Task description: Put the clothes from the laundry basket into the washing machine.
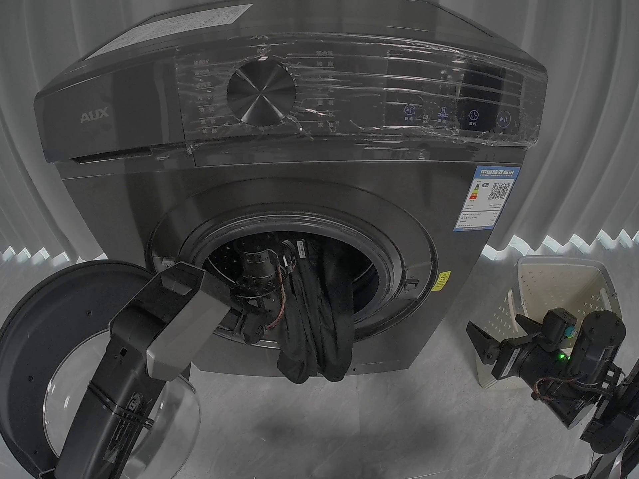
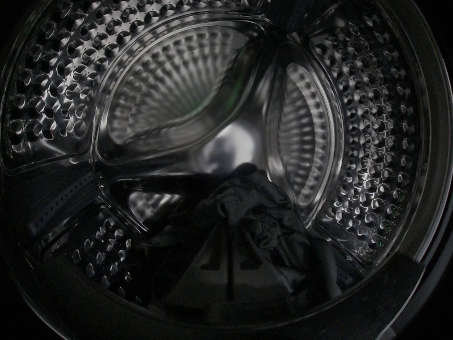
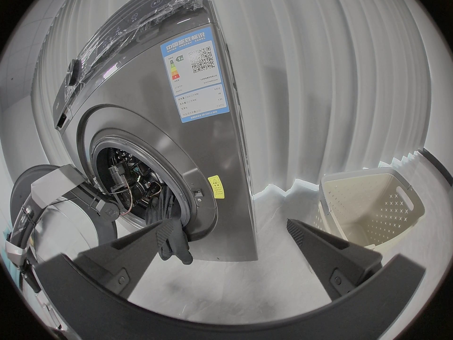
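The washing machine [image 1: 413, 187] stood with its door [image 1: 40, 327] swung wide to the robot's left. A dark garment [image 1: 319, 314] lay draped over the lower lip of the opening, part of it inside and a long fold hanging down the front panel toward the floor. Inside the drum [image 2: 358, 100], a dark heap of cloth [image 2: 245, 242] rested at the bottom.

The left gripper [image 1: 256, 267] sat within the mouth of the drum, just beside the hanging garment. Whether it was open or closed could not be told. The right gripper [image 3: 229, 226] hung spread wide and held nothing, near the laundry basket [image 1: 566, 281], which stood on the floor at the machine's right side with its pale perforated walls showing.

The garment looked light, limp and thick-folded, so it would likely sag and trail from whatever point was lifted. It would not break or slip much, though a loose end could snag on the door seal. The best hold appeared to be the bunched fold where it crossed the lip. A pinch there would gather several layers, and carrying that fold deep into the drum would probably drag the hanging part in after it.
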### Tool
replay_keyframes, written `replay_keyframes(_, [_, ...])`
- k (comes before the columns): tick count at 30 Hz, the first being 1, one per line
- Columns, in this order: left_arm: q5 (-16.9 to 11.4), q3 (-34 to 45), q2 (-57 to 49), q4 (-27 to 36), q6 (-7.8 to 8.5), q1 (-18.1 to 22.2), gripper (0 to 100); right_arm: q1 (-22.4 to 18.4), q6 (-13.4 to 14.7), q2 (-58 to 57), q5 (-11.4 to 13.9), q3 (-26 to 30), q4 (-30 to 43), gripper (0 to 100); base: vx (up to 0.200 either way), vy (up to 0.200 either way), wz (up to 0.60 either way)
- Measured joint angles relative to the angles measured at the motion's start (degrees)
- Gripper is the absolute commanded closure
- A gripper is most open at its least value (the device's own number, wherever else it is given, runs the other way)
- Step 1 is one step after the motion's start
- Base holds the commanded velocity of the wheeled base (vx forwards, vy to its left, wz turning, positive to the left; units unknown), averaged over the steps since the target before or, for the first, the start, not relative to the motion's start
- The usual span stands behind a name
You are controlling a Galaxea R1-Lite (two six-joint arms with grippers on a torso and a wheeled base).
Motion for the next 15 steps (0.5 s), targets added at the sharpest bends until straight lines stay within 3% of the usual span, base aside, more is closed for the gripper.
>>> replay_keyframes(1, [0.0,-0.4,0.1,-0.1,0.01,0.2,0,0.0,0.0,0.0,0.0,0.0,0.0,0,0.000,0.000,0.00])
replay_keyframes(8, [0.0,0.9,-0.2,-0.9,-0.56,-0.1,0,0.1,0.2,0.0,-0.1,0.0,0.1,0,0.000,0.000,0.00])
replay_keyframes(15, [-0.5,12.8,-4.4,-0.2,-0.89,-1.8,0,0.2,0.2,0.0,-0.1,0.0,0.1,0,0.000,0.000,0.00])
